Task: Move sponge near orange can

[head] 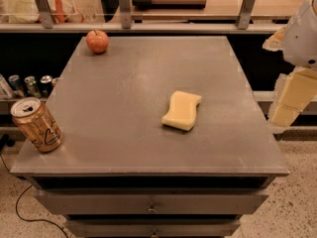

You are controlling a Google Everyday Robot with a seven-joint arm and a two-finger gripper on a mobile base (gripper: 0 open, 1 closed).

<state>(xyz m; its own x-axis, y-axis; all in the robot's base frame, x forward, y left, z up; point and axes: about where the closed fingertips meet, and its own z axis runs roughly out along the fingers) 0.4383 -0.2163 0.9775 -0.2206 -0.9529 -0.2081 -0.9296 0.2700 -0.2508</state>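
Observation:
The pale yellow sponge lies flat on the grey table top, right of centre. The orange can stands at the table's front left corner, tilted a little, its silver top showing. My gripper, with cream-coloured fingers, hangs off the table's right edge, to the right of the sponge and apart from it. It holds nothing that I can see. The sponge and the can are far apart.
A red apple sits at the table's back left. Several small silver cans stand on a lower shelf to the left. A railing with metal posts runs behind the table. Drawers are below the front edge.

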